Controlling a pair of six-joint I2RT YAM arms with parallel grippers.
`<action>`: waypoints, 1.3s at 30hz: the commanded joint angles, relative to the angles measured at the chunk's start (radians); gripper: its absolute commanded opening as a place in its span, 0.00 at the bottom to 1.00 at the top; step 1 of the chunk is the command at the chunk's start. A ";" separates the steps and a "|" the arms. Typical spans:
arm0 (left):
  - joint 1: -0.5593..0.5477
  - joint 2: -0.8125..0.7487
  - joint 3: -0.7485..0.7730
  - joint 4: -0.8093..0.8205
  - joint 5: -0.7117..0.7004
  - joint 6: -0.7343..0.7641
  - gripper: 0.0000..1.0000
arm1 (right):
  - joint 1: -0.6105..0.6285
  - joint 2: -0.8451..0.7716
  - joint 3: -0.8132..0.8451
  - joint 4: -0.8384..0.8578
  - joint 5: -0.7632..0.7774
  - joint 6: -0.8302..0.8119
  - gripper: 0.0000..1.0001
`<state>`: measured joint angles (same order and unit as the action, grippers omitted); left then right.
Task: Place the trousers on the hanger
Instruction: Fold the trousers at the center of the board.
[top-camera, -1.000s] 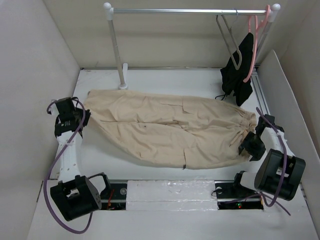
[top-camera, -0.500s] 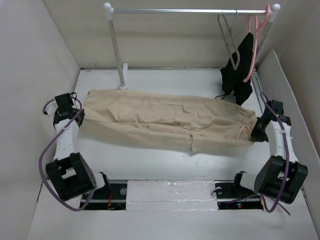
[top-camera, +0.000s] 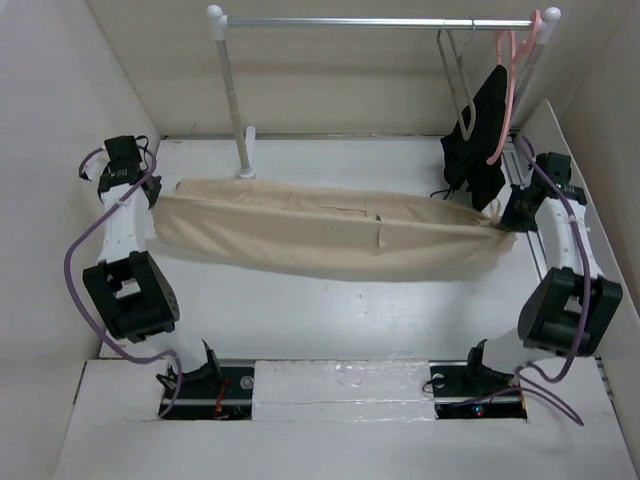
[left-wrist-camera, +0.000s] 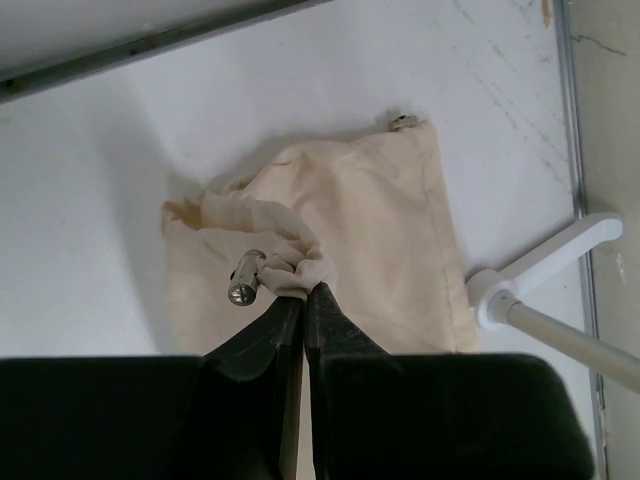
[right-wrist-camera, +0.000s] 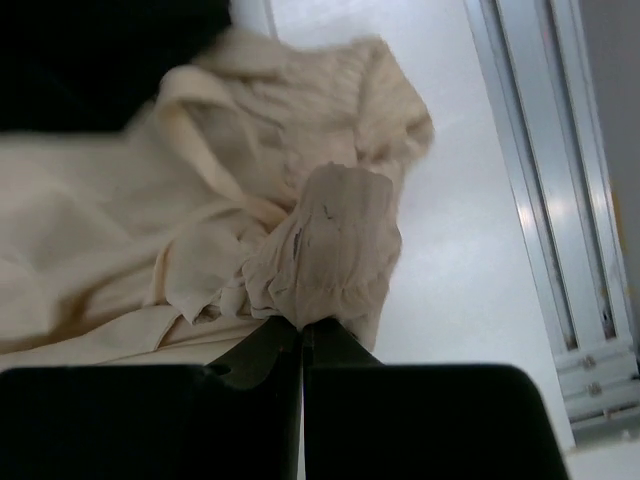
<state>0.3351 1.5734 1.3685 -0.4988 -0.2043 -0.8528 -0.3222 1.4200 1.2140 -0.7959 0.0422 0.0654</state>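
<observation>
The beige trousers (top-camera: 330, 238) hang stretched in a long band between my two grippers, their front half lifted off the white table. My left gripper (top-camera: 152, 197) is shut on the leg-end fabric (left-wrist-camera: 330, 215) at the left. My right gripper (top-camera: 503, 220) is shut on the gathered waist (right-wrist-camera: 330, 250) at the right. The grey wire hanger (top-camera: 458, 80) hangs on the rail at the back right, apart from the trousers.
A pink hanger (top-camera: 503, 90) carrying a black garment (top-camera: 478, 135) hangs beside the wire hanger, close to my right gripper. The rail (top-camera: 380, 21) stands on a white post (top-camera: 232, 100) with its foot (left-wrist-camera: 545, 265) behind the trousers' left end. Walls close both sides.
Both arms have swung toward the back and the right one has lifted, pulling the trousers' front half from a flat spread into a taut raised band. The right gripper closed on the waist.
</observation>
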 joint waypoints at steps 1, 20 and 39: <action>0.012 0.108 0.167 0.057 -0.147 0.034 0.00 | -0.012 0.161 0.145 0.110 0.039 -0.049 0.00; -0.010 0.496 0.555 0.121 0.058 0.188 0.25 | -0.051 0.514 0.402 0.191 -0.201 0.020 0.63; 0.035 -0.059 -0.384 0.267 0.233 0.099 0.67 | -0.202 -0.178 -0.489 0.487 -0.381 0.125 0.87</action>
<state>0.3485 1.5330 1.0351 -0.2996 -0.0406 -0.7277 -0.4820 1.2098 0.7383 -0.4305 -0.2691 0.1623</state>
